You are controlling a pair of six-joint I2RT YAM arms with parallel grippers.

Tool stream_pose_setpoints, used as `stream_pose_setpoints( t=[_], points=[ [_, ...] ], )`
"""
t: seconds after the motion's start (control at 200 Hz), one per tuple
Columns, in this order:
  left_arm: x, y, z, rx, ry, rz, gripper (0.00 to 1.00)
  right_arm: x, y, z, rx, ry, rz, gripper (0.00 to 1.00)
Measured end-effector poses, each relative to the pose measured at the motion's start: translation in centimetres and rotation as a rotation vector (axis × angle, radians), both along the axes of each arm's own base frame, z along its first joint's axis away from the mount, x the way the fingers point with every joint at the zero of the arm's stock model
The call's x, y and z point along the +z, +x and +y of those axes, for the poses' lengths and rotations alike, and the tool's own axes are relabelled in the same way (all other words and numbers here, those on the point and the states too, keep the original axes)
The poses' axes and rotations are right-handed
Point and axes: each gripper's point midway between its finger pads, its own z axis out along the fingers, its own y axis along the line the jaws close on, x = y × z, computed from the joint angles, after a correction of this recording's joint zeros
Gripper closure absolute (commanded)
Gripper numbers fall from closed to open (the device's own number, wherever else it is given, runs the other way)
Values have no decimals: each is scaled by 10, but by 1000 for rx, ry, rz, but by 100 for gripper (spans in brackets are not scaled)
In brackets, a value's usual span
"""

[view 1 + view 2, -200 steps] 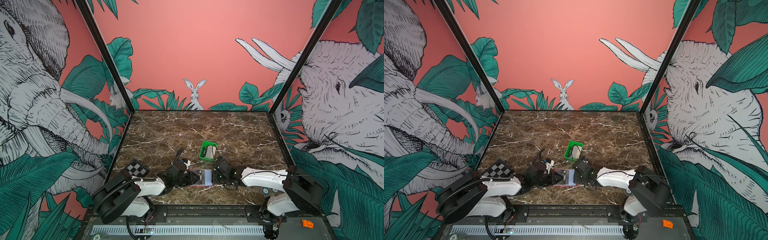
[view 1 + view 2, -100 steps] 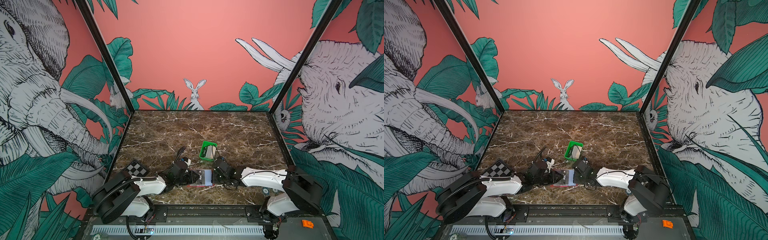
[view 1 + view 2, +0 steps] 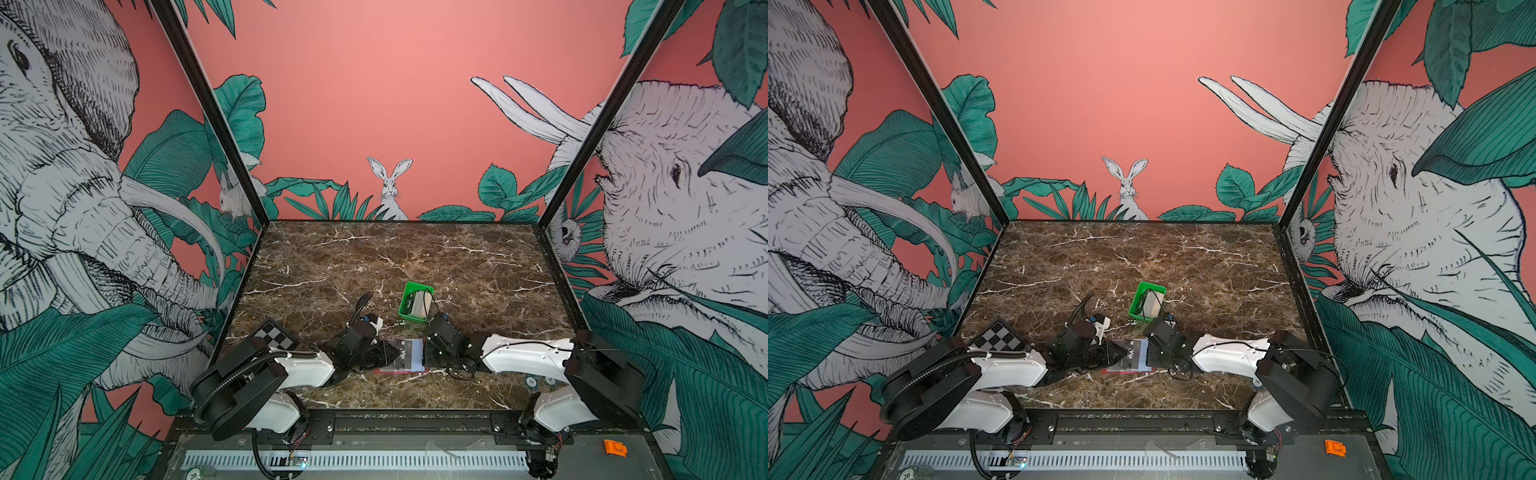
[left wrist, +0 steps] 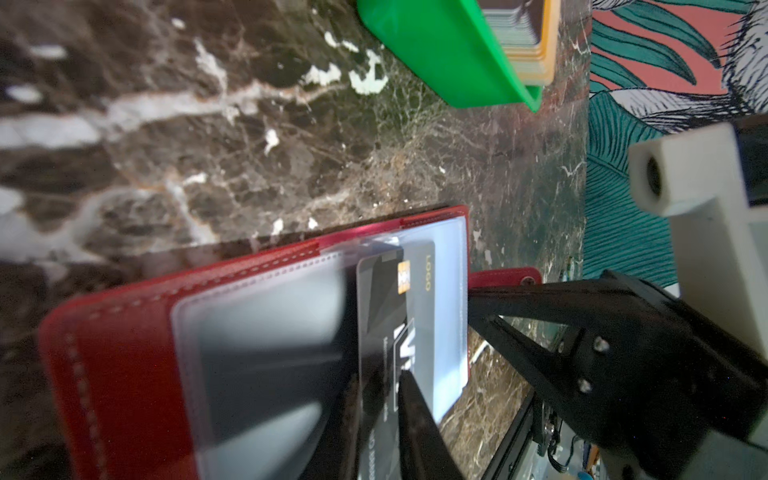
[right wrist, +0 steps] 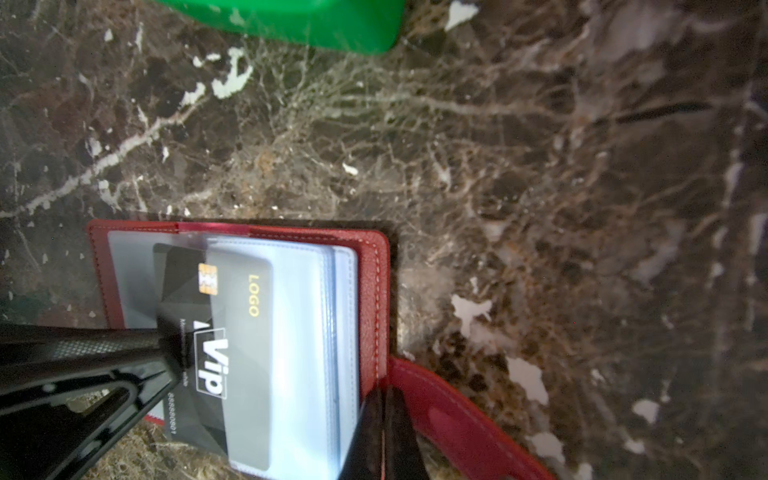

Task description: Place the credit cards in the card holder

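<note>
Card holder [image 3: 415,357] [image 3: 1142,357] lies open and flat on the marble table [image 3: 374,257], near the front edge, about mid-width, between the two grippers. Red cover [image 4: 124,353] [image 5: 372,291] faces down, with pale blue and clear sleeves facing up. Snap tab [image 4: 503,276] [image 5: 457,415] sticks out from its right side onto the table.

Black VIP card [image 3: 399,353] [image 3: 1129,353] [image 4: 415,311] [image 5: 241,332] lies on the open sleeves. Gold chip and "LOGO" lettering are at its far end. Its right part looks hazy, as if under a clear sleeve, and its left strip is dark and bare. How far it has gone into a sleeve cannot be told.

Left gripper [image 3: 388,353] [image 3: 1108,353] [image 4: 386,407] [image 5: 166,349] comes in low from the left. Jaws are narrow and pinch the left edge of the black VIP card toward its near end.

Right gripper [image 3: 428,353] [image 3: 1152,353] [image 4: 473,293] [image 5: 382,407] comes in from the right. Jaws are fully closed, tips together on the holder's right edge where the snap tab begins. Whether it pinches the cover or only presses on it cannot be told.

Green tray [image 3: 404,305] [image 3: 1138,305] [image 4: 457,54] [image 5: 311,20] sits just beyond the holder, farther back and apart from it. A stack of cards [image 3: 419,301] [image 3: 1152,305] [image 4: 523,33] stands on edge inside it, pale edges showing.
</note>
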Motion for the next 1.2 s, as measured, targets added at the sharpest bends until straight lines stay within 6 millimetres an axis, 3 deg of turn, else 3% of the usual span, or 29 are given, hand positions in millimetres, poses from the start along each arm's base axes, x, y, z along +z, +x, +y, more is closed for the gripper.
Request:
stream_pose_setpoints(
  t=[0.69,1.2],
  points=[
    [-2,-8,-23,-61,-11,4,77,0,0,0,0,-5,3,97],
    [-3,-9,-24,-63,-1,7,81,0,0,0,0,-5,3,97]
  ],
)
